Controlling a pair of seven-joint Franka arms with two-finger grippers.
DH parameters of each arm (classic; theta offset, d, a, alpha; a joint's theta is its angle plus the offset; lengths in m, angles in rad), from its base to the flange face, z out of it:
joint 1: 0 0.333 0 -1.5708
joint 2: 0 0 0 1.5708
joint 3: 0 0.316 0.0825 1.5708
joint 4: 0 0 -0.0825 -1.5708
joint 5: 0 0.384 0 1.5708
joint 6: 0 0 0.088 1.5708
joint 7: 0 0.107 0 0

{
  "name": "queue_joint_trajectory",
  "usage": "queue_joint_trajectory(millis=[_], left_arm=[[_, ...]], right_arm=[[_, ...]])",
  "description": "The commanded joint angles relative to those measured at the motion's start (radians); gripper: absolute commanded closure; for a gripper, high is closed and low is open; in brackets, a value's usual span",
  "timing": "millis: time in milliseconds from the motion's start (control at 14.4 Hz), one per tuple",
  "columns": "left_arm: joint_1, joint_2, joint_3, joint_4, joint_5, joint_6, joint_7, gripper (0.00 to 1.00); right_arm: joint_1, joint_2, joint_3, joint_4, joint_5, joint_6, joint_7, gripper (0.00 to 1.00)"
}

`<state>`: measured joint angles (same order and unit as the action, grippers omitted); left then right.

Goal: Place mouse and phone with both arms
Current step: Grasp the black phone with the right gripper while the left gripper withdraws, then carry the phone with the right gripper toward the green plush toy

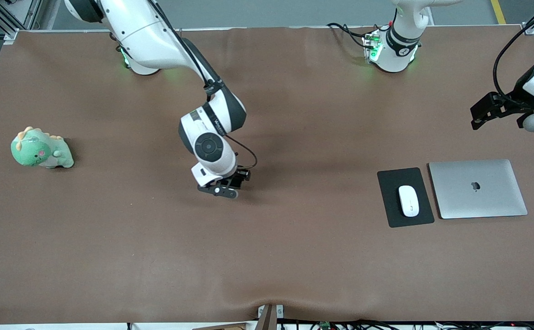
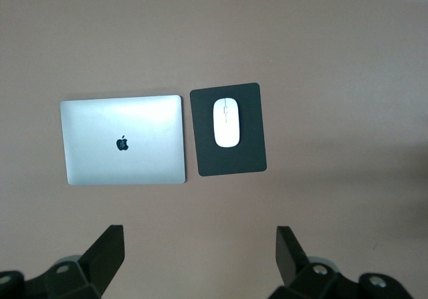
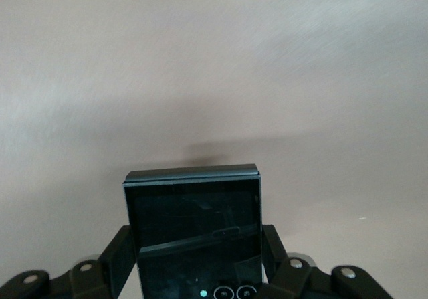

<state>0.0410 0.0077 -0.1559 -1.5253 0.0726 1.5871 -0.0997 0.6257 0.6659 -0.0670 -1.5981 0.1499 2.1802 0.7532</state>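
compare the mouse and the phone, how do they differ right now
The mouse is white and oval; the phone is black and rectangular. The mouse lies free on a black pad beside the closed laptop; the phone sits clamped between the fingers of the right tool, mid-table. The open left tool touches neither. Both are small and glossy.

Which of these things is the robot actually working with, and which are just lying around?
Part of the job:
- glossy white oval mouse, on the dark mouse pad
- small black phone, gripped by the right gripper
- left gripper, open, waiting

Just lying about:
- closed silver laptop
- green plush dinosaur
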Motion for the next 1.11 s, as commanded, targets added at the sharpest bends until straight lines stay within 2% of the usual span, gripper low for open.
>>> queue_joint_trajectory(millis=[0, 278, 557, 835, 1043], left_arm=[[-0.006, -0.008, 0.013, -0.006, -0.022, 0.007, 0.026, 0.0], [-0.003, -0.011, 0.013, -0.004, -0.022, 0.005, 0.025, 0.0], [-0.001, -0.009, 0.021, 0.004, -0.023, 0.008, 0.02, 0.0], [0.0, -0.003, 0.021, 0.004, -0.022, 0.031, 0.015, 0.0], [0.0, -0.003, 0.022, 0.005, -0.022, 0.031, 0.015, 0.0]], right_arm=[[-0.081, -0.051, 0.013, -0.025, -0.007, -0.028, -0.008, 1.0], [-0.147, -0.063, 0.013, -0.054, -0.009, -0.025, -0.049, 1.0], [-0.23, -0.14, 0.013, -0.15, -0.01, -0.011, -0.188, 1.0], [-0.34, -0.256, 0.013, -0.348, -0.01, 0.1, -0.378, 1.0], [-0.434, -0.295, 0.013, -0.488, -0.01, 0.205, -0.578, 1.0]])
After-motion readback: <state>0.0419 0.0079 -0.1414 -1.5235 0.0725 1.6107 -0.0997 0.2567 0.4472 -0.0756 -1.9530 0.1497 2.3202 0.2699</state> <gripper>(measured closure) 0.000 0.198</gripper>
